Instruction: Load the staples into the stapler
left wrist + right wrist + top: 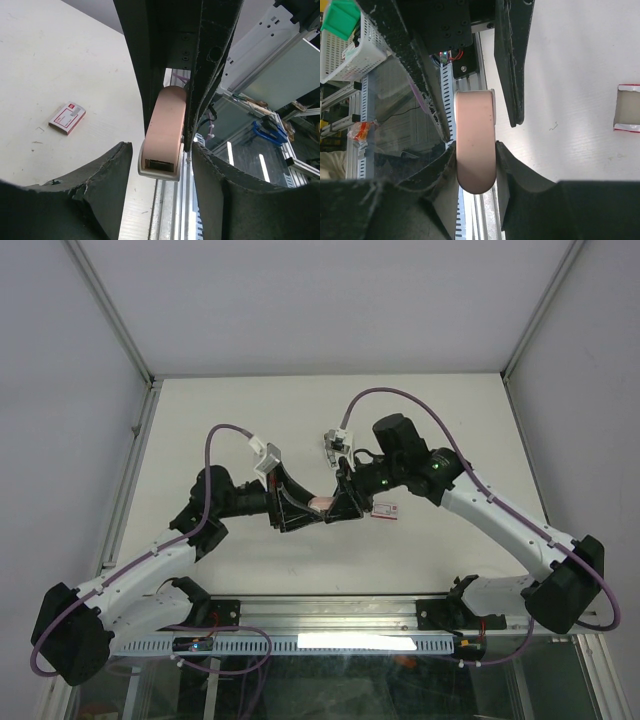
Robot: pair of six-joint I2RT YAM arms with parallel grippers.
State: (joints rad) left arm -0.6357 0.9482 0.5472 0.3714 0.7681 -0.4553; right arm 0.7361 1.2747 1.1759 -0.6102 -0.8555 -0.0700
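Note:
The pale pink-and-grey stapler (320, 503) hangs above the table between the two arms. My right gripper (338, 502) is shut on its rounded rear end, and its fingers (506, 159) press both sides of the stapler (475, 145). My left gripper (303, 510) is open around the front end. In the left wrist view the stapler (165, 127) points its grey open mouth at the camera, and the left gripper (161, 148) has gaps on both sides of it. No loose staples are visible.
A small red-and-white flat box (386, 509) lies on the white table just right of the grippers; it also shows in the left wrist view (67, 118). The aluminium rail (330, 612) runs along the table's near edge.

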